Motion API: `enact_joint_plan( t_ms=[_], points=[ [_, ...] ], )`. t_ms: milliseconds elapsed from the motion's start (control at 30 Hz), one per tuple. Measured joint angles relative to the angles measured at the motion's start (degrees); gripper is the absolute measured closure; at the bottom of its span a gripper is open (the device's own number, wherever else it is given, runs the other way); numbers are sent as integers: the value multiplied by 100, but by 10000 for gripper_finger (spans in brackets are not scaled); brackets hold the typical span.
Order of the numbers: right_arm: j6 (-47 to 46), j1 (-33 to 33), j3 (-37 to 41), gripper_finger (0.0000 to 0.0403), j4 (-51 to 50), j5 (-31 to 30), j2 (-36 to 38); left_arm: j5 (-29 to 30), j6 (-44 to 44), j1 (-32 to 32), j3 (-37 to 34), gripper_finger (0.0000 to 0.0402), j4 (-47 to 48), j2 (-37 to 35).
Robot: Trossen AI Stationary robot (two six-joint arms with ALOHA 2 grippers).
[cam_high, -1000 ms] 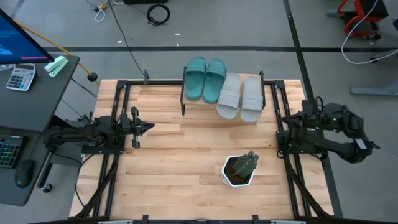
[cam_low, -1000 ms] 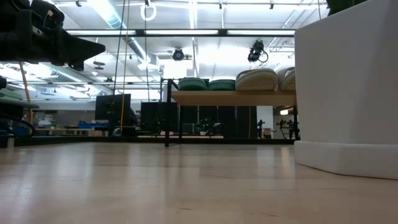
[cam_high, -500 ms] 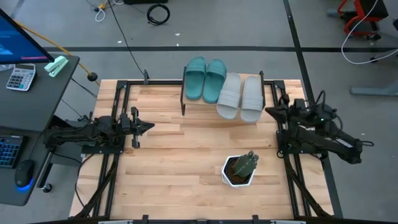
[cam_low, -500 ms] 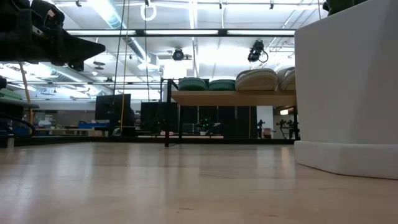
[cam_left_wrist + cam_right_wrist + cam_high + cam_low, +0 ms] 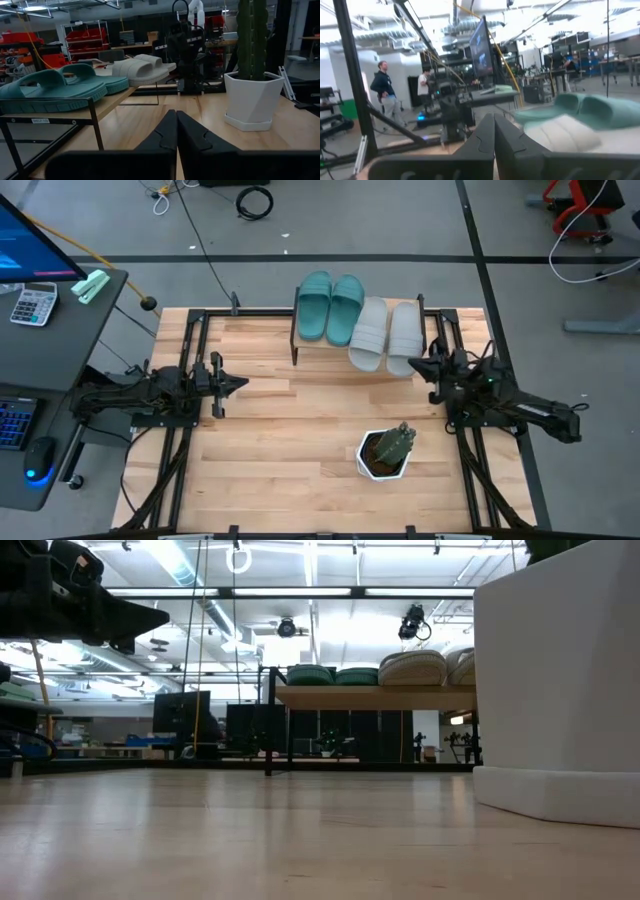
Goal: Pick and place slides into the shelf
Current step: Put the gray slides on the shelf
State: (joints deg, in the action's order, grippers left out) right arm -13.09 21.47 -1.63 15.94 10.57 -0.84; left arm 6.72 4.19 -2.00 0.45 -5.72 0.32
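Both grippers' fingers were together and empty, right gripper [image 5: 418, 362] just beside the grey slides [image 5: 387, 335], left gripper [image 5: 240, 383] at the table's [image 5: 300, 440] left edge, all four slides lying on the shelf [image 5: 296, 350].

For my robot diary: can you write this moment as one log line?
sandals: all four on rack | left claw: shut, empty | right claw: shut, beside grey sandals

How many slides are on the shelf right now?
4. Two teal slides lie side by side on the shelf's left half. Two grey slides lie beside them on its right half, overhanging the front edge. None seen elsewhere on the table.
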Motion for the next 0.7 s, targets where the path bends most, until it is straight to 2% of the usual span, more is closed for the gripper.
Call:
enact_joint_plan(
  t_ms=[267, 467, 700],
  points=[
    [245, -26, 103, 403, -33, 45, -13, 0, 9, 0, -2, 376, 2, 0],
    [281, -594, 105, 403, -393, 78, -17, 0, 5, -1, -2, 390, 2, 0],
    [604, -1583, 105, 403, -872, -1195, -17, 0, -27, 0, -2, 389, -2, 0]
  ],
)
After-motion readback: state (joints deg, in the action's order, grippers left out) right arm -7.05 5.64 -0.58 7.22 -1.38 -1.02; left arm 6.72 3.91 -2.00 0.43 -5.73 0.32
